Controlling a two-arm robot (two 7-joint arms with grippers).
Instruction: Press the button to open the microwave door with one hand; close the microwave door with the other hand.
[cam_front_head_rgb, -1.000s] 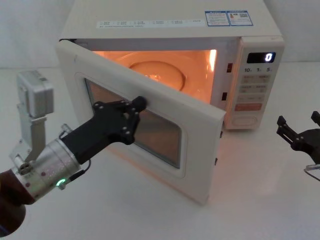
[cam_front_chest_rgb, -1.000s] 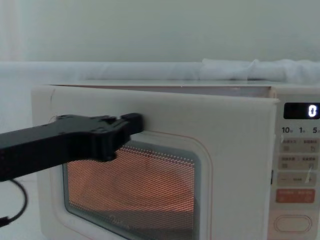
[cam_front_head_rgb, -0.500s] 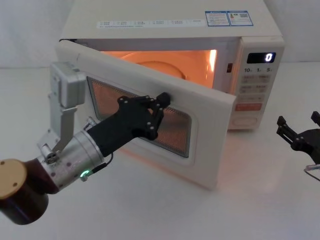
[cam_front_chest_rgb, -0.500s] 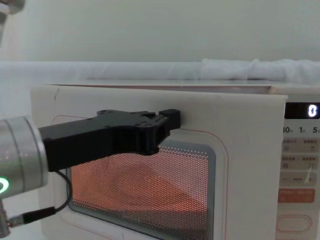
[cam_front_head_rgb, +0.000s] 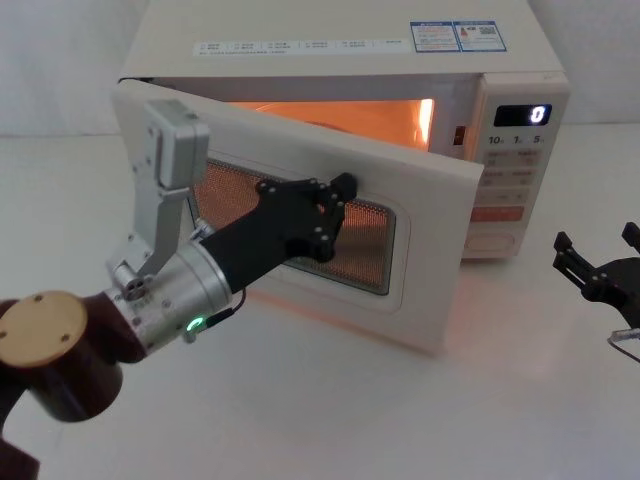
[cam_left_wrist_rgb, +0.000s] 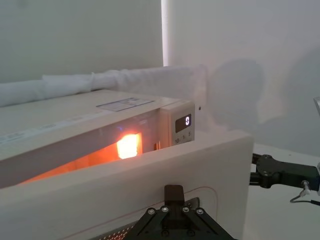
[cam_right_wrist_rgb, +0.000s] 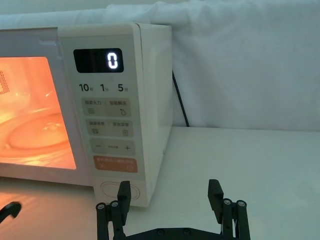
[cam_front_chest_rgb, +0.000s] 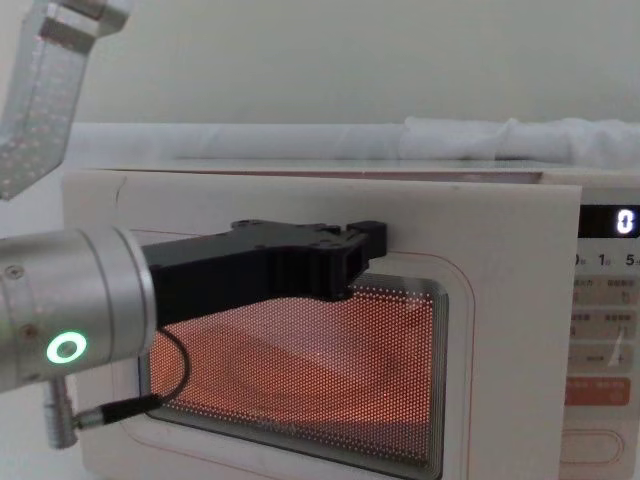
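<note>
left pincer (cam_front_head_rgb: 343, 186) tip on half-open microwave door (cam_front_head_rgb: 440, 250), seemingly closed | right pincer (cam_front_head_rgb: 597, 262) spread, parked

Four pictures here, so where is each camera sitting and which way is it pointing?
Head: high, looking down at the microwave door; left gripper pushing, right gripper aside.
Chest: low, facing the door; left gripper reaching in.
Left wrist: along its gripper over the door's top.
Right wrist: behind open fingers, facing the button.
All share the microwave.
</note>
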